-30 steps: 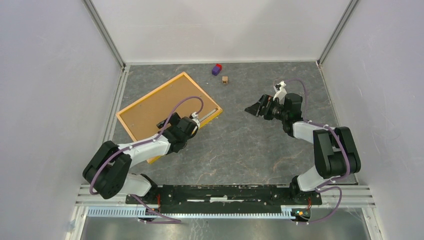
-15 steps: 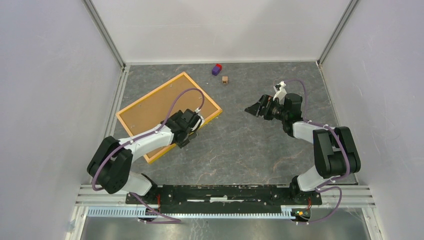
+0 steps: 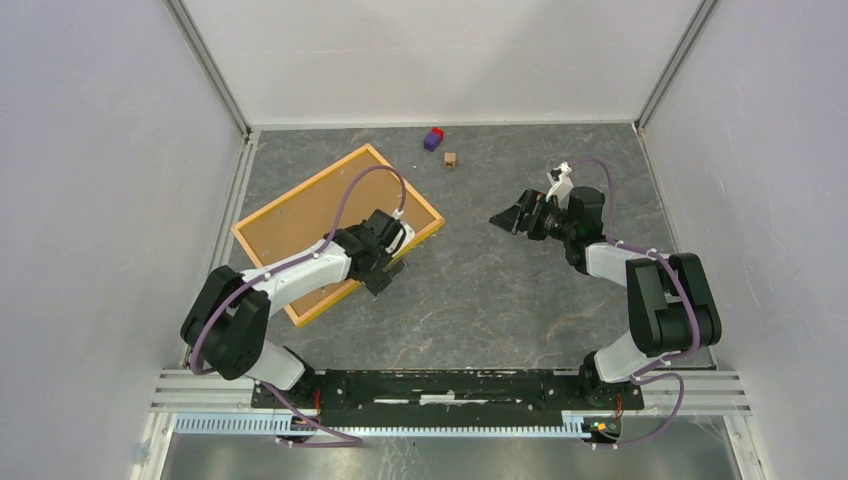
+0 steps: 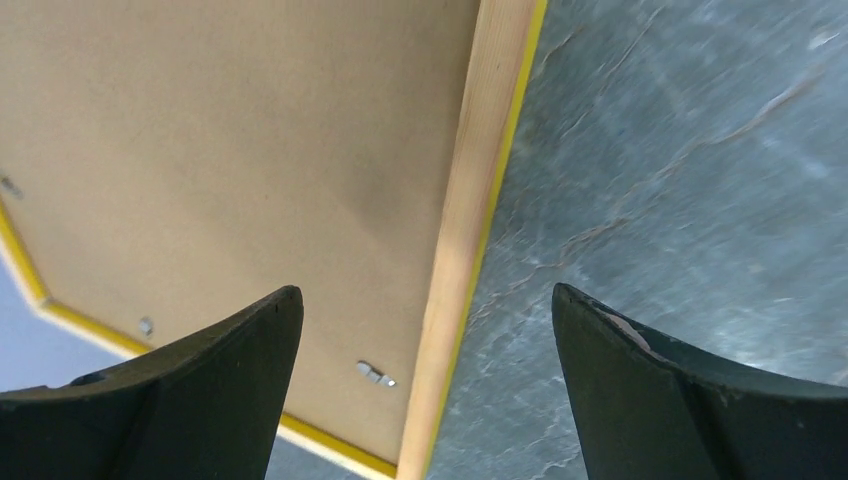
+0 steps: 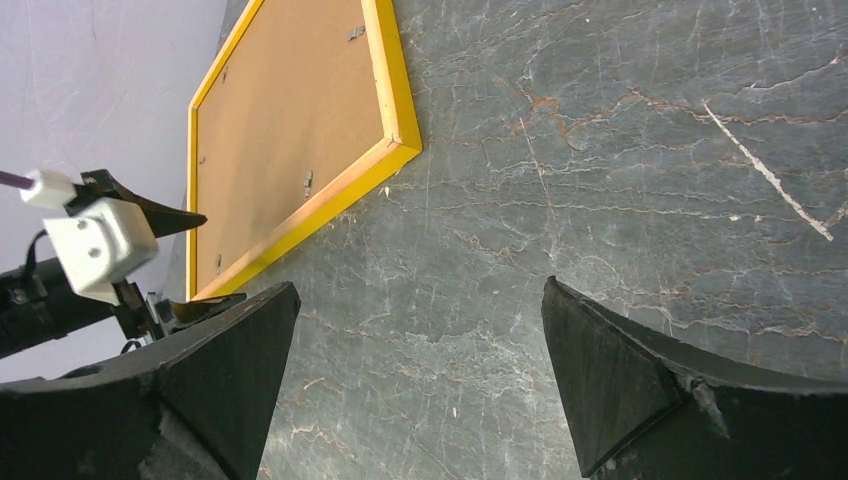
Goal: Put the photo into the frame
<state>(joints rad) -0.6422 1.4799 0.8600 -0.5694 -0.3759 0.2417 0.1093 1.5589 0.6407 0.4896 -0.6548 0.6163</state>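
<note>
The frame (image 3: 300, 188) lies back side up at the left of the table, its orange-yellow rim around a brown backing board (image 3: 320, 210). The photo is not in view. My left gripper (image 3: 388, 266) is open and empty, low over the frame's near right edge. In the left wrist view the gripper (image 4: 428, 295) straddles the pale wood rim (image 4: 470, 200), with the board (image 4: 250, 150) and small metal clips to the left. My right gripper (image 3: 503, 217) is open and empty above bare table right of the frame. The right wrist view shows that gripper (image 5: 420, 285), the frame (image 5: 395, 100) and the board (image 5: 290, 130).
A purple and red block (image 3: 433, 138) and a small brown block (image 3: 451, 159) lie near the back wall. White walls close in the table on the left, back and right. My left arm's wrist (image 5: 100, 245) shows beside the frame in the right wrist view.
My left gripper has moved right and towards me, from over the board to the frame's near right edge. A pale strip along that edge no longer shows. The right arm has not moved.
</note>
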